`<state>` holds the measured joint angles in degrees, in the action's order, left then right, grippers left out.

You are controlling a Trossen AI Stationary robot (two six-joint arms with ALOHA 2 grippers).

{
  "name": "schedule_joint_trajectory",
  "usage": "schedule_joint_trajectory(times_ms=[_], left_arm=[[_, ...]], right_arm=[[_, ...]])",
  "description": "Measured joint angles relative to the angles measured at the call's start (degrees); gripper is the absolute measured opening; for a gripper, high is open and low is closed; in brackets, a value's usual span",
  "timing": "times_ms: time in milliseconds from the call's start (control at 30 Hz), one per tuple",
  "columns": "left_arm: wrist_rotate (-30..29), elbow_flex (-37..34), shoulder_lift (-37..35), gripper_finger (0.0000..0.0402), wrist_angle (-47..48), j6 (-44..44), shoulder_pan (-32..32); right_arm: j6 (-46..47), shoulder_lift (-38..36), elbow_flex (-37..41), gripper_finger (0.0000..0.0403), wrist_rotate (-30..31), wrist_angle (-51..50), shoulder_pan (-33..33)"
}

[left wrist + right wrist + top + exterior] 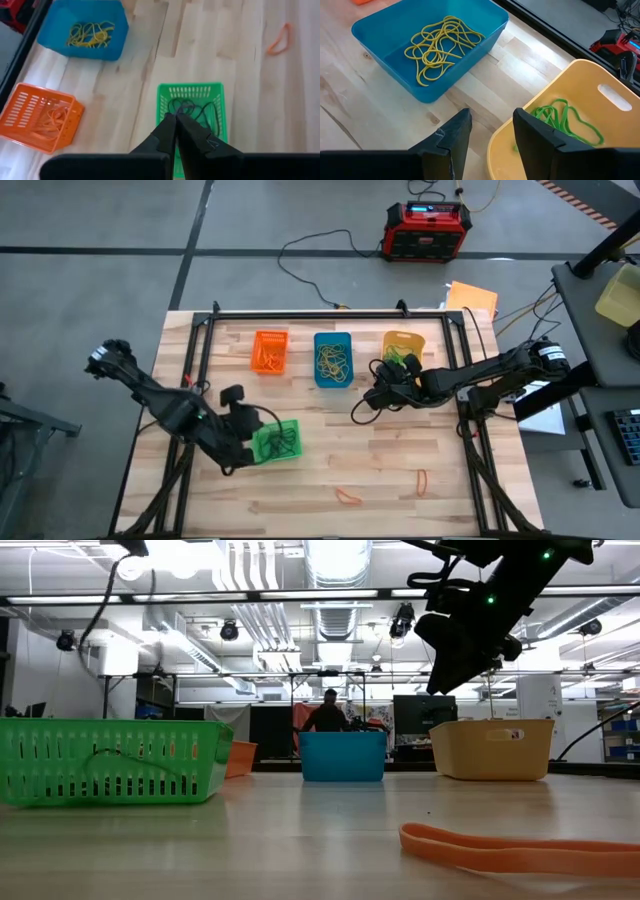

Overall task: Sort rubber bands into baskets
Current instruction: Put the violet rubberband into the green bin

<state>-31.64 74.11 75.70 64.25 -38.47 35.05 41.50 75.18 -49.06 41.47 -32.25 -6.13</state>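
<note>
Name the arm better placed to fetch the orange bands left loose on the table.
Right, probably. The right gripper is open and empty beside the yellow basket; the loose orange bands lie on its side. The left gripper is shut over the green basket.

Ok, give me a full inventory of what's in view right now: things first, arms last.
Orange plastic basket: one, table's far side; orange bands inside.
Blue plastic basket: one, middle of the row; yellow rubber bands inside.
Yellow-orange plastic basket: one, right of blue; green rubber bands inside.
Green plastic basket: one, nearer, left; dark rubber bands inside.
Loose orange rubber bands: two, near edge.
Red-and-black box: one, on the floor.
Person: one, in the background.
Left gripper: shut, over green basket.
Right gripper: open, at yellow-orange basket's rim.
</note>
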Motion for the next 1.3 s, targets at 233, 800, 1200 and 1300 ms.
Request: schedule_joint_trajectory(times_ms=[233,800,1200,1300], left_arm=[[1.8,0.0,6.7,0.0000,0.2,0.3,0.0],[10.3,-10.7,13.7,0.0000,-7.5,4.7,-6.6],[11.7,-12.1,13.7,0.0007,-12.7,7.4,-8.5],[11.8,-12.1,13.7,0.0032,-12.4,7.2,-8.5]], right_arm=[[0.0,0.0,0.0,0.0141,0.0,0.0,-0.3],[0.0,0.0,0.0,0.0146,0.0,0.0,-0.4],[0.0,0.0,0.0,0.0152,-0.2,0.0,-0.4],[0.0,0.0,0.0,0.0152,-1.0,0.0,-0.5]])
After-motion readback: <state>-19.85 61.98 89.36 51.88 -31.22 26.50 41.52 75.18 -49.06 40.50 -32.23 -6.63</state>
